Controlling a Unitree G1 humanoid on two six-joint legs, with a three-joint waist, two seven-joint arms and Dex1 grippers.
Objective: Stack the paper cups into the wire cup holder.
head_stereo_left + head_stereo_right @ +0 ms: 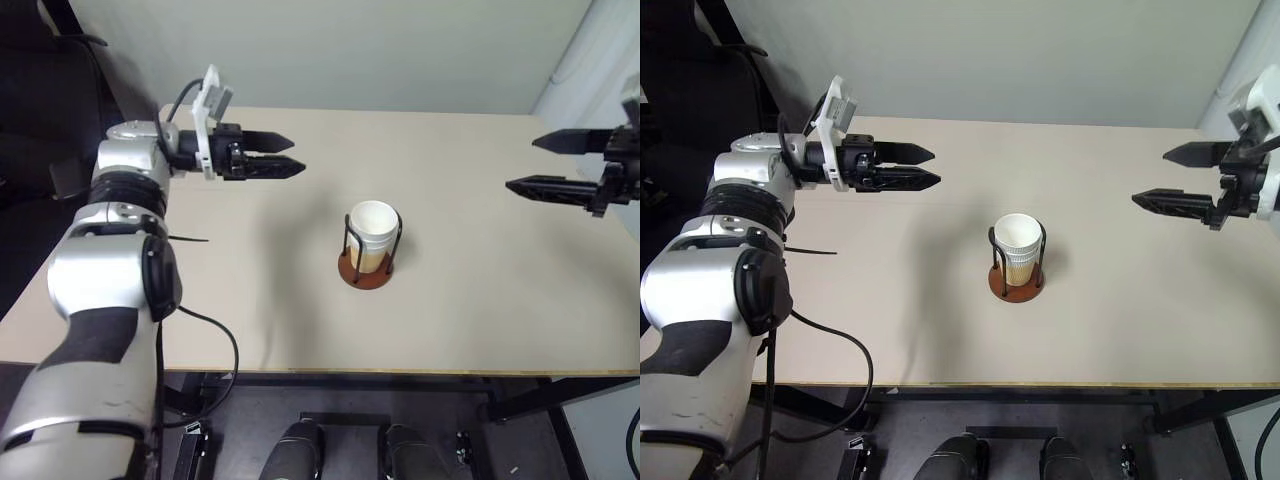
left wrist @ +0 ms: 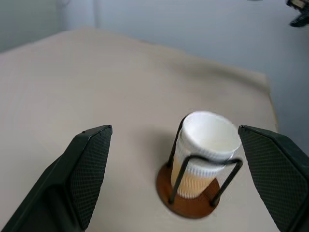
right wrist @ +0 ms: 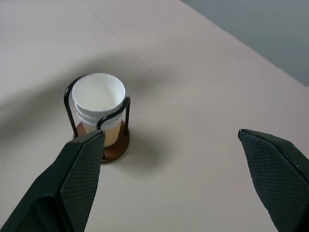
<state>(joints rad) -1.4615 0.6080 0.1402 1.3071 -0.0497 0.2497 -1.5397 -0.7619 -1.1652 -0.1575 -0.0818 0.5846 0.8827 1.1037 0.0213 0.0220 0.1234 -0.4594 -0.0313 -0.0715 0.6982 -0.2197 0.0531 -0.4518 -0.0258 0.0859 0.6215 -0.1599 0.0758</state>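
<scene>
- Well, from the head views I see the paper cups [image 1: 1018, 240] nested into one stack inside the wire cup holder [image 1: 1017, 266], which stands on the table [image 1: 480, 300] between my two arms and nearer me than either gripper.
- No loose cup lies anywhere on the tabletop that these views cover, so I judge the stacking done; all that seems left is to pull my arms clear.
- My left gripper [image 1: 920, 166] hangs well apart from the holder, fingers pointing toward my right; the jaws stand parted with nothing between them.
- My right gripper [image 1: 1175, 178] hangs well apart on the other side, pointing back toward the left one, jaws spread wide and empty.
- From the left wrist view, the stack [image 2: 205, 154] sits ahead of the fingers [image 2: 87, 169], seen through the gap between them; the white rims of the nested cups show layered above the tan wall, and the black wire loops hug them.
- From the right wrist view, the stack in its holder [image 3: 99, 113] lies ahead of my right fingers [image 3: 79, 169], just above one fingertip in the frame but not touched by it. The cups stand upright on the reddish-brown disc.
</scene>
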